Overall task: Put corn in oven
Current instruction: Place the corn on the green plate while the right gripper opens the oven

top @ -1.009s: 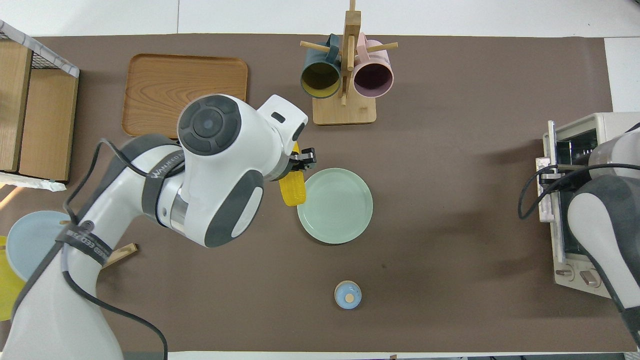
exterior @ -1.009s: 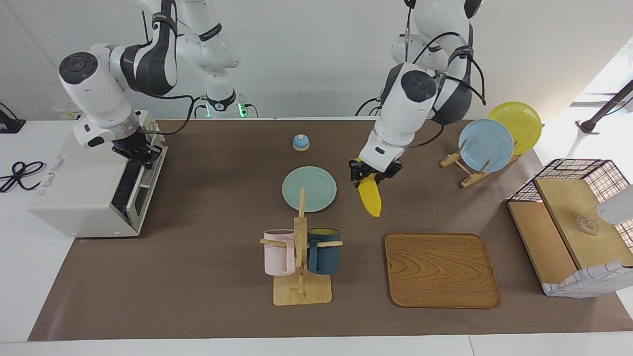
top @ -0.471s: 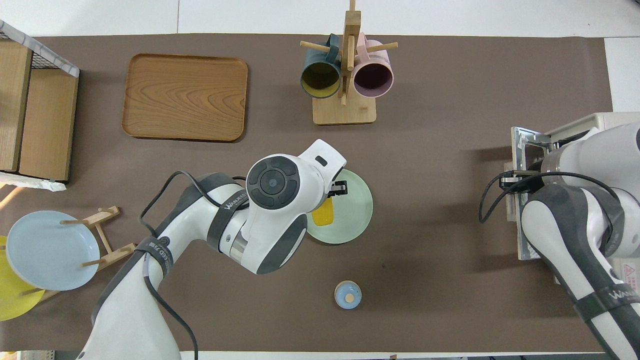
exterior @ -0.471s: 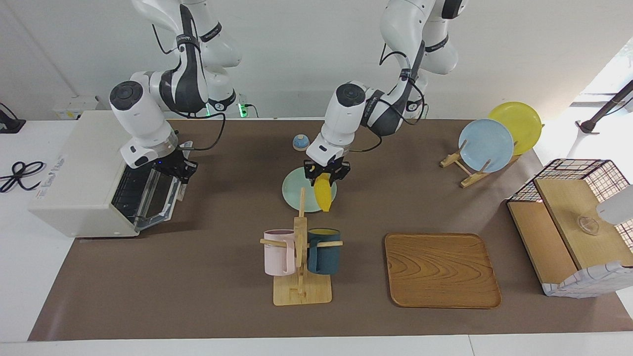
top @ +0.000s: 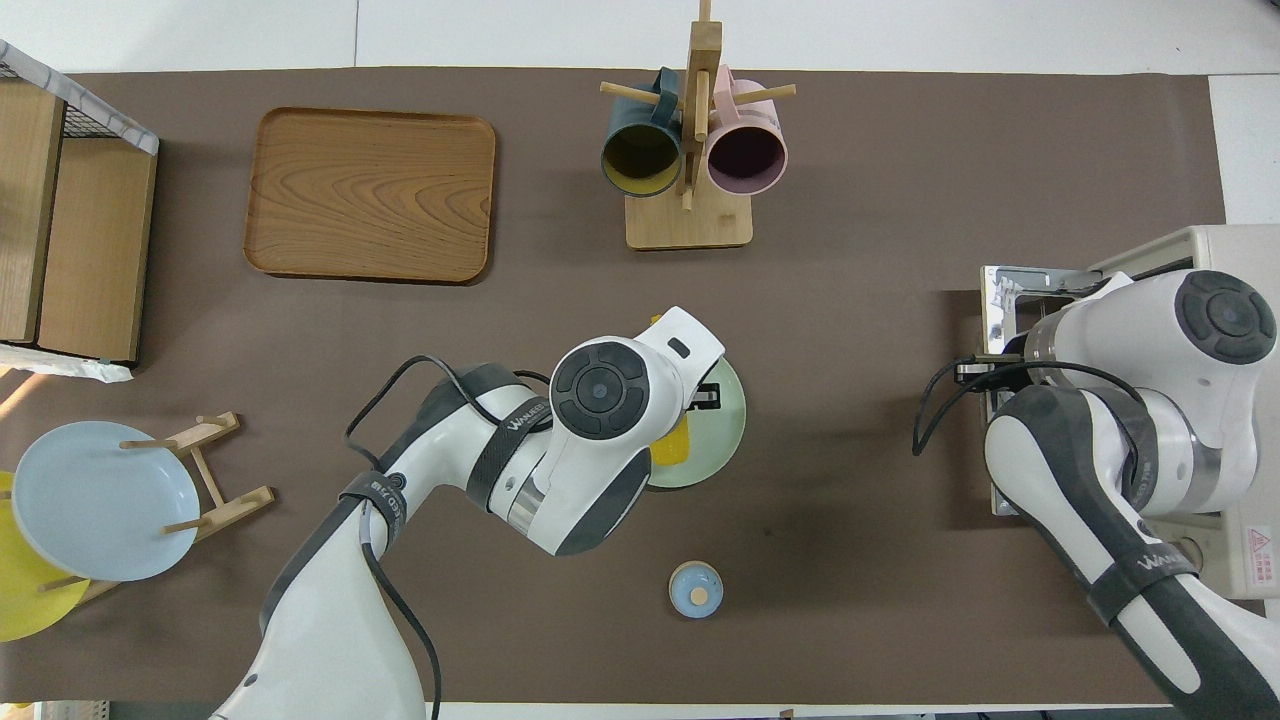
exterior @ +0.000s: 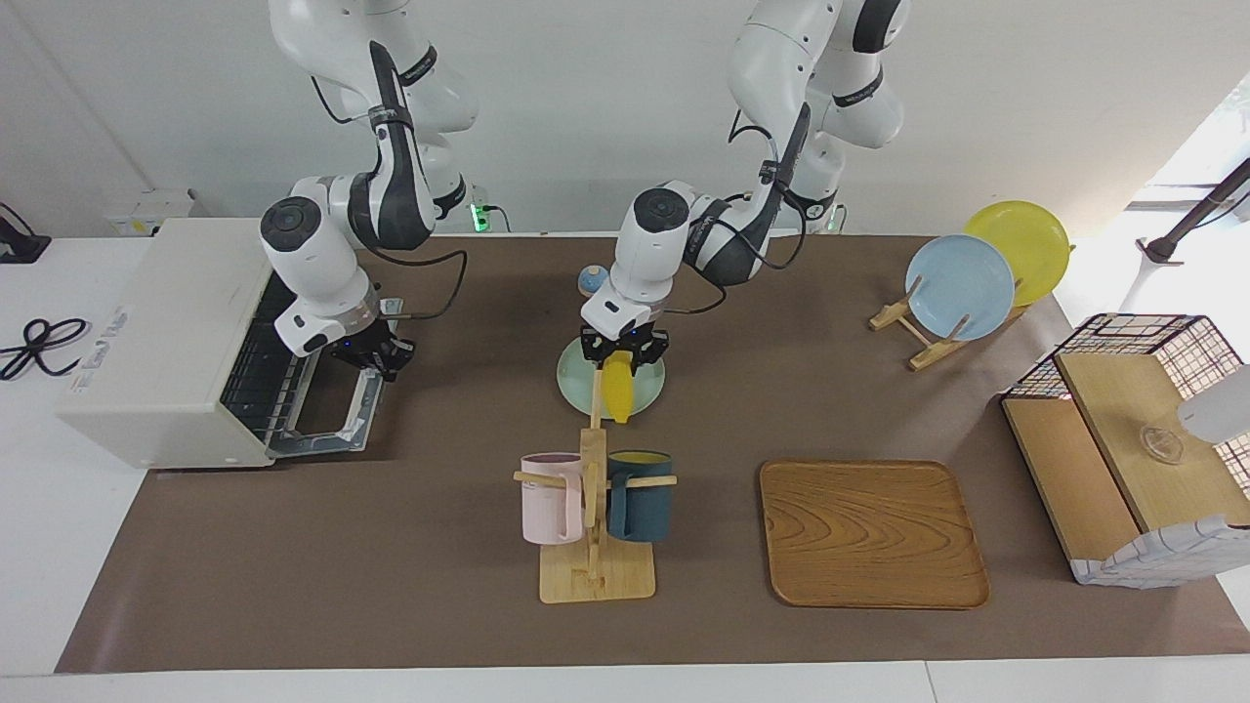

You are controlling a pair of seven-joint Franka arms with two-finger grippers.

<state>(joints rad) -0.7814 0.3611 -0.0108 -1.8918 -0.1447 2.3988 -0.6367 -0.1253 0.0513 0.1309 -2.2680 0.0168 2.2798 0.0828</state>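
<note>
Left gripper (exterior: 623, 357) pinching the corn (exterior: 616, 388) around its middle, cob held roughly level over the pale green plate (exterior: 576, 376); in the overhead view only a yellow sliver of corn (top: 672, 447) showing under the wrist. Right gripper (exterior: 383, 359) pressed together at the handle edge of the oven door (exterior: 332, 422); door dropped open, nearly flat in front of the oven (exterior: 166, 342), wire rack showing inside. Mug stand (exterior: 593, 508) farther from the robots than the plate; wooden tray (exterior: 871, 532) beside the stand.
</note>
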